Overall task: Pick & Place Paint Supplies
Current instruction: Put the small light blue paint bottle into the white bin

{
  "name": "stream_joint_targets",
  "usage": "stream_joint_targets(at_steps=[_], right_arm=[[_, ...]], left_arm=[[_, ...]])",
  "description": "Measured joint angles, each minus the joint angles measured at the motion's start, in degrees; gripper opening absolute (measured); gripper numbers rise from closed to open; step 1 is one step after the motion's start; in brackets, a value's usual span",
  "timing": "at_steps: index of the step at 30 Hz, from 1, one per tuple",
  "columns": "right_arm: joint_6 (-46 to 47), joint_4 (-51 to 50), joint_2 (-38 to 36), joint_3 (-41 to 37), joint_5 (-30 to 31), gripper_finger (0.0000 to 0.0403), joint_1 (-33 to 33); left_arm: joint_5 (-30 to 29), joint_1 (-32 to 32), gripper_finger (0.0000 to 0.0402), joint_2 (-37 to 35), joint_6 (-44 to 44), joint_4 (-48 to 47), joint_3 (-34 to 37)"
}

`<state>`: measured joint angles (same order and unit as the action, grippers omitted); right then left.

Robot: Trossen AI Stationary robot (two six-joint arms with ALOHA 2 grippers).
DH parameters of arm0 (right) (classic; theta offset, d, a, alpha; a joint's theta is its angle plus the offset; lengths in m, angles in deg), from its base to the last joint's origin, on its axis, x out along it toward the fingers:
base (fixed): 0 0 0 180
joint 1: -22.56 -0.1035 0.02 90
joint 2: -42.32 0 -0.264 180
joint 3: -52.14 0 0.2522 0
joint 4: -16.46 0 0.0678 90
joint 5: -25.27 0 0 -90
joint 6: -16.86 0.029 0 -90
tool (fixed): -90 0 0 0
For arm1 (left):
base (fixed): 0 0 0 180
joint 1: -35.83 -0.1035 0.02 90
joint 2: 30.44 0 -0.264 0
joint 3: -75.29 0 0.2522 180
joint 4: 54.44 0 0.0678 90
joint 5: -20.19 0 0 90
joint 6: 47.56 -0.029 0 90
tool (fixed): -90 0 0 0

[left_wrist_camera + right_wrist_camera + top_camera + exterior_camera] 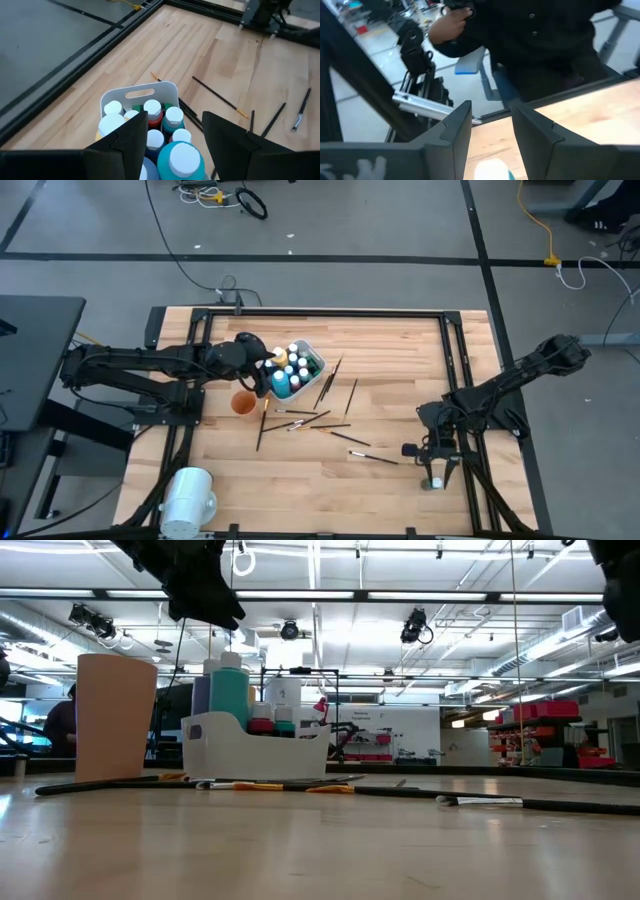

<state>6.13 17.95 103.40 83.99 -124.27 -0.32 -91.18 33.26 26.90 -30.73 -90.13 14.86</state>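
We judge our left gripper [172, 137], jaws apart and empty, is holding still over the paint bottles [165, 130] in the tub [140, 92] directly beneath; next, brushes [330, 420] lying beyond need fetching.

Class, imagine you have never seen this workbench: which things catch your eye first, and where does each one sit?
First, the white tub packed with white-capped paint bottles, at the table's far left-centre, with the left gripper open just above it. Next, thin dark brushes scattered over the wood at mid-table, an orange cup beside the tub. Then a large white cylinder lies at the near left corner.
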Motion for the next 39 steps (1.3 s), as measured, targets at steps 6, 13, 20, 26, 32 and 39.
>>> stream_joint_targets(at_steps=[6,13,20,26,32,39], right_arm=[[-5.61,-2.56,0.04,-0.07,1.57,0.0144,-2.98],[-9.76,-0.36,0.04,-2.25,8.34,0.0144,-5.48],[-8.94,14.5,0.04,-10.82,10.3,0.0144,-6.89],[-5.12,21.73,0.07,-14.03,17.0,0.0144,-6.86],[-4.93,22.02,0.07,-14.05,16.32,0.0144,-6.88],[-4.99,20.26,0.15,-13.99,15.89,0.0144,-6.88]], left_arm=[[-0.44,0.01,0.0196,0.0,2.67,0.02,0.0],[-0.44,0.01,0.0196,0.0,3.81,0.02,0.0],[-0.44,0.0,0.0196,0.0,3.81,0.02,0.0],[-0.44,0.0,0.0196,0.0,3.85,0.02,0.0],[-0.44,0.02,0.0196,0.0,3.89,0.02,0.0],[-0.44,0.02,0.0196,0.0,3.83,0.02,0.0]])
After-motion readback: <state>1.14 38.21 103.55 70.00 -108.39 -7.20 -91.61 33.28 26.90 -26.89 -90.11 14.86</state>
